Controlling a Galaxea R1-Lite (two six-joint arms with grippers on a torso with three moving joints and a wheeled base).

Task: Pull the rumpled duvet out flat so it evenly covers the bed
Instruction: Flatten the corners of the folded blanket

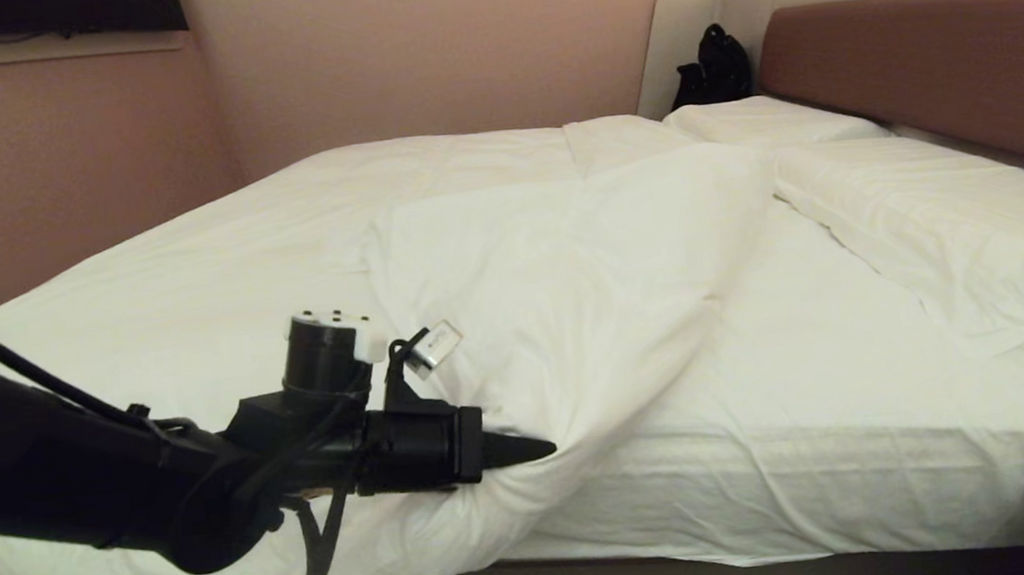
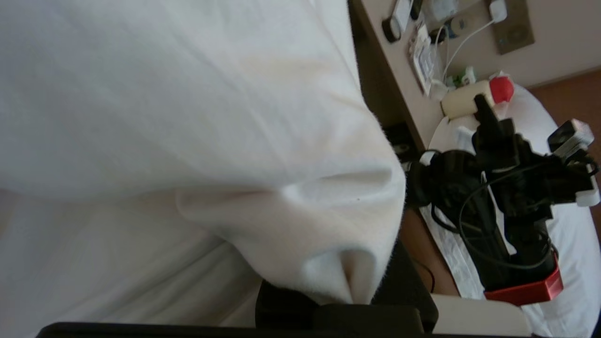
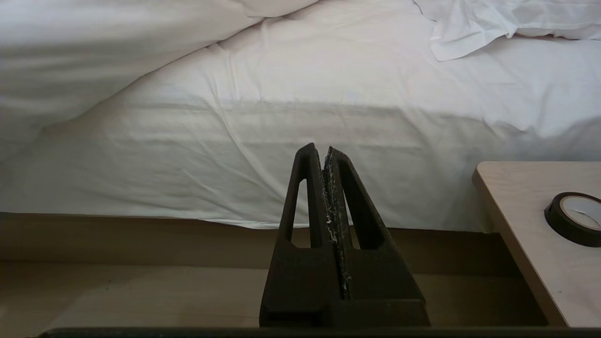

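The puffy white duvet (image 1: 565, 255) lies rumpled across the bed (image 1: 770, 487), folded back diagonally so the bare fitted sheet shows on the right half. My left gripper (image 1: 536, 450) reaches in from the left at the bed's near edge and is shut on a bunched fold of the duvet (image 2: 347, 281), whose cloth hides the fingertips in the left wrist view. The cloth runs taut from that grip up toward the middle of the bed. My right gripper (image 3: 325, 150) hangs low beside the mattress, shut and empty. The fitted sheet covers the mattress edge beyond it.
Two white pillows (image 1: 932, 214) (image 1: 766, 117) lie by the reddish-brown headboard (image 1: 919, 67), with a black bag (image 1: 715, 66) in the far corner. A beige nightstand (image 3: 516, 211) with a roll of black tape (image 3: 573, 218) stands at the right. The beige platform base (image 3: 141, 234) runs under the mattress.
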